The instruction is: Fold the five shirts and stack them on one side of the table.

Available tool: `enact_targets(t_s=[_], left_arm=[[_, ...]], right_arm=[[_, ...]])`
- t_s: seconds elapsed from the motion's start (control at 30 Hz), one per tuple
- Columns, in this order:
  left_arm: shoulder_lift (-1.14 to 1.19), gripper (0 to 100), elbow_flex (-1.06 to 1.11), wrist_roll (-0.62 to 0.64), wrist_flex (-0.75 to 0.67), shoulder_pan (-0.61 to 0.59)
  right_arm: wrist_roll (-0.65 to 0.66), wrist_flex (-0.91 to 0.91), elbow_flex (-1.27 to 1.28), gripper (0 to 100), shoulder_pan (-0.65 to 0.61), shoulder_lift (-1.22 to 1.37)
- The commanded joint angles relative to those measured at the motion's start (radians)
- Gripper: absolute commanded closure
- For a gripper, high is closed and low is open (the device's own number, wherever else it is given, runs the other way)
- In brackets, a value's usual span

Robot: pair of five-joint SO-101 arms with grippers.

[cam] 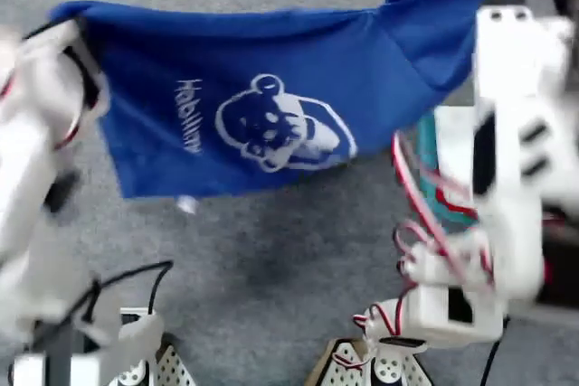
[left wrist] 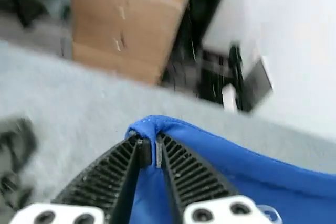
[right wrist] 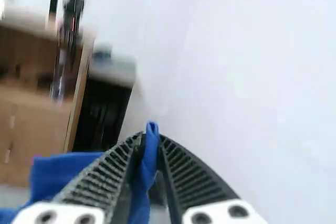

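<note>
Shirt (cam: 271, 101) hangs stretched above table (cam: 271, 268), L gripper (left wrist: 150, 144) & R gripper (right wrist: 150, 141) each clamped on a thin bit of its edge, so if arms pull apart, cloth prob slips out & drops crumpled.

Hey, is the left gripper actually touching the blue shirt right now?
Touching. In the left wrist view the left gripper is shut on a bunched edge of the blue shirt, with cloth pinched between its fingers.
</note>
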Motion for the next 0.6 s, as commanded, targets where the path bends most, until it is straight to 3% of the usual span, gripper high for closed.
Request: enact_targets(t_s=[0.0,0.13,0.33,0.57], left_arm=[[-0.12,98,-0.021,-0.058,0.011,-0.069],[-0.231,98,0.11,-0.11,0.011,-0.123],[-0.438,98,0.489,-0.133,0.011,-0.144],[-0.578,98,0.951,-0.135,-0.005,-0.172]], right_arm=[[0.011,-0.048,-0.03,99.4,-0.016,-0.09],[0.011,-0.051,-0.028,99.4,-0.061,-0.159],[0.011,0.038,0.012,99.4,-0.156,-0.189],[0.005,0.141,0.378,99.4,-0.24,-0.199]])
